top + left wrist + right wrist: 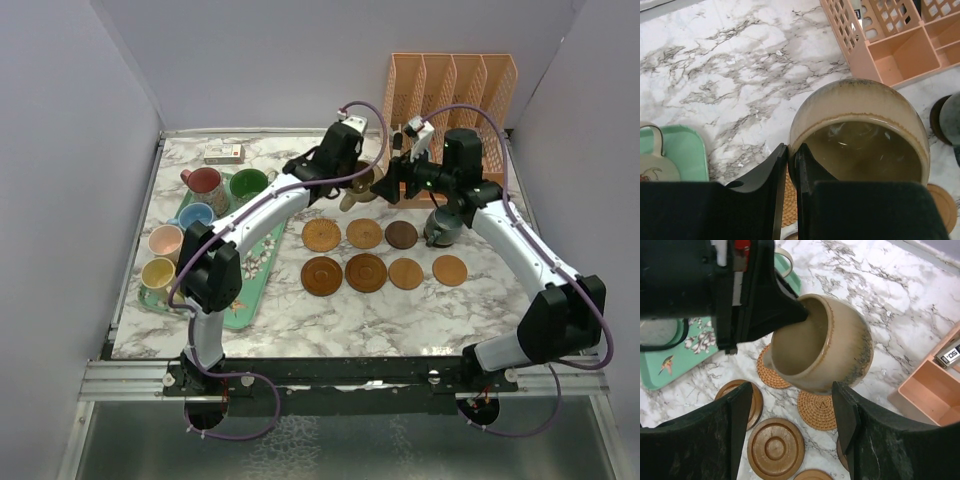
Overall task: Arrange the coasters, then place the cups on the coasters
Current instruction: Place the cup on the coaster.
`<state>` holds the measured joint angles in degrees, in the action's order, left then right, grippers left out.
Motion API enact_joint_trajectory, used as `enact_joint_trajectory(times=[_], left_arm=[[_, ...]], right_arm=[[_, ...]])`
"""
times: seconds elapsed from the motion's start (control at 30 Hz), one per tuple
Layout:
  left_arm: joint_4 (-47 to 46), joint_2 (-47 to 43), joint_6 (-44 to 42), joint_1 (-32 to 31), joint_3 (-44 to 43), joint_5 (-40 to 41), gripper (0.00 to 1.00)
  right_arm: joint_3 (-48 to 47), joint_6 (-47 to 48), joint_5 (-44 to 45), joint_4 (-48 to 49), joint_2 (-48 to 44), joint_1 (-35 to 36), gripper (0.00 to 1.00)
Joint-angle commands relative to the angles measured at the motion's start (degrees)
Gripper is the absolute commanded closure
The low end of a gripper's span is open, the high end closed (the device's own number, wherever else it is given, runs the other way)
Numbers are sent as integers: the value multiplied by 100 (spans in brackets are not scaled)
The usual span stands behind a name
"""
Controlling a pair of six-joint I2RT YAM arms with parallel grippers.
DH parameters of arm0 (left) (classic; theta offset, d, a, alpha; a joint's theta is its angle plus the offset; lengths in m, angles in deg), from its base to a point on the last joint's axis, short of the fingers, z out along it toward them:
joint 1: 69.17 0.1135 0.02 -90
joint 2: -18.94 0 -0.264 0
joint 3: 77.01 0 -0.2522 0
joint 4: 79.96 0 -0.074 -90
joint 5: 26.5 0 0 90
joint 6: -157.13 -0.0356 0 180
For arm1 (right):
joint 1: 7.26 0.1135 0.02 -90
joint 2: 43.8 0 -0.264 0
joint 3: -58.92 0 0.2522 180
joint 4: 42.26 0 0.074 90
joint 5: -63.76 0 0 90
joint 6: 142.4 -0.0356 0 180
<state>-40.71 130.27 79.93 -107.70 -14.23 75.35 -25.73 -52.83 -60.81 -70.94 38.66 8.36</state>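
My left gripper [791, 150] is shut on the rim of a tan cup [860, 130], one finger inside and one outside. It holds the cup tilted above the coasters [364, 233]. My right gripper [792, 407] stands open just in front of that cup [825, 340], a finger on each side and not gripping it. Below lie two woven coasters [817, 410] and ringed wooden ones [776, 447]. Seven coasters show in two rows in the top view. A dark grey-teal cup [443, 226] stands at the right end of the back row. My left gripper [352, 185] and right gripper [388, 185] meet over the back row.
A mint-green floral tray [250, 292] at the left holds red [205, 181], green [248, 185], blue [196, 215], pink [165, 240] and yellow [158, 273] cups. A peach organiser [450, 85] stands at the back right, a small box [223, 153] at the back left.
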Motion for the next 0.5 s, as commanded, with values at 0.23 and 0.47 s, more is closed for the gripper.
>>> enact_joint_trajectory(times=[0.23,0.47], left_arm=[[-364,-304,1305,-607,-1,1612,100],[-277,-310,1489,-732,8,1688,100]], right_arm=[[-143,-115,1396,20,344,222,43],[-53,-81,1976,24,412,257,52]])
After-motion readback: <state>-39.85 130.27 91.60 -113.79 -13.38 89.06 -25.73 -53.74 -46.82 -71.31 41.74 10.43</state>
